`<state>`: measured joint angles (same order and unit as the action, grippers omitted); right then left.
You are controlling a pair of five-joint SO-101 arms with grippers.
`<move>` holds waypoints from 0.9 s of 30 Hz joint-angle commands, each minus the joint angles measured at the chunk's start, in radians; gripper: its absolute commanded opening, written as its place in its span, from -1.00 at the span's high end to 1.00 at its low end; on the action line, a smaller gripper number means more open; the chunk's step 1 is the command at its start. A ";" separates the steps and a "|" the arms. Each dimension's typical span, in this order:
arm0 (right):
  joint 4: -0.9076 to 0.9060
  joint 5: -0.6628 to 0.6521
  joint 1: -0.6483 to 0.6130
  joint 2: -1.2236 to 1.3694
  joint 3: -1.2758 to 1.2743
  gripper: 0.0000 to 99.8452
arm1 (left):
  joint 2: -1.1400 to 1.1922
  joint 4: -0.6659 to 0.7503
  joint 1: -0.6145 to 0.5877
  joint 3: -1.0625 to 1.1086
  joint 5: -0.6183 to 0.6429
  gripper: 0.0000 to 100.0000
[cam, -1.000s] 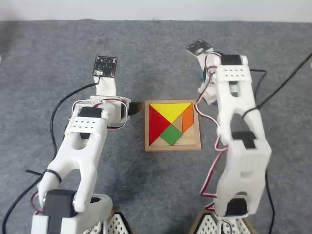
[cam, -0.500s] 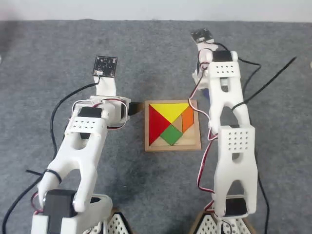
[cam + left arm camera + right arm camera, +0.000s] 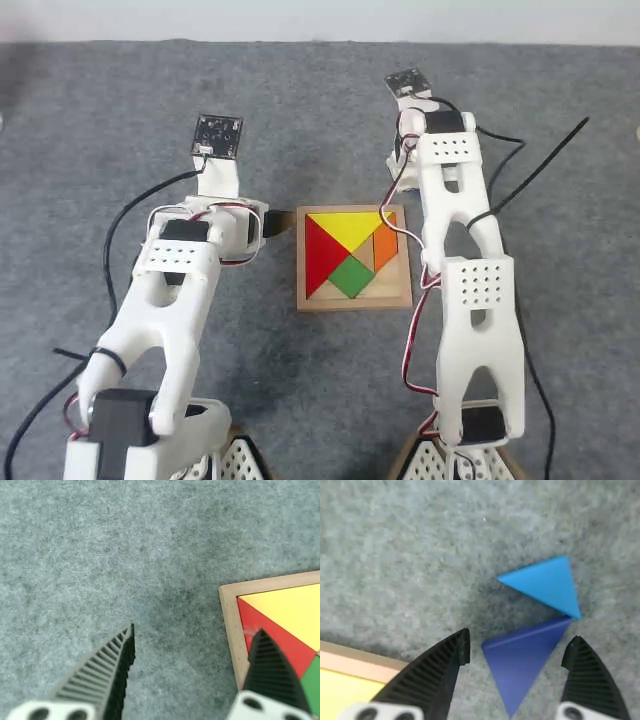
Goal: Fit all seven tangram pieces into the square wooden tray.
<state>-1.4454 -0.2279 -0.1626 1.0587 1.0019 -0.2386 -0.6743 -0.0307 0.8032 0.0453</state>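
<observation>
The right gripper (image 3: 520,637) is hanging spread wide over the dark triangle (image 3: 520,665), which is lying just outside the tray (image 3: 352,300) (partly filled). I'd say lowering and pinching comes next. The left gripper (image 3: 195,630) is hovering, parted, beside the tray.

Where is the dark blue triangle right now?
In the right wrist view, the dark blue triangle lies on the grey carpet between the fingers of the open right gripper, one corner touching the light blue triangle, outside the wooden tray.

The wooden tray (image 3: 354,302) holds a yellow triangle (image 3: 348,229), red triangle (image 3: 320,258), green square (image 3: 351,276) and orange piece (image 3: 386,245); the left arm (image 3: 175,270) and right arm (image 3: 460,200) flank it.
</observation>
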 commanded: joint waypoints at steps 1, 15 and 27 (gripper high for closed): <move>-0.038 0.049 0.013 -0.016 0.046 0.39 | -0.006 0.015 -0.002 -0.004 -0.011 0.31; -0.053 0.114 0.013 0.050 0.098 0.96 | -0.006 0.015 -0.002 -0.004 -0.011 0.31; -0.360 -0.221 0.005 0.041 0.433 0.98 | -0.006 0.018 -0.002 -0.004 -0.012 0.31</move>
<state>-1.7231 -0.3291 -0.1458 1.1170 1.2919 -0.2386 -0.6743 -0.0307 0.8032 0.0453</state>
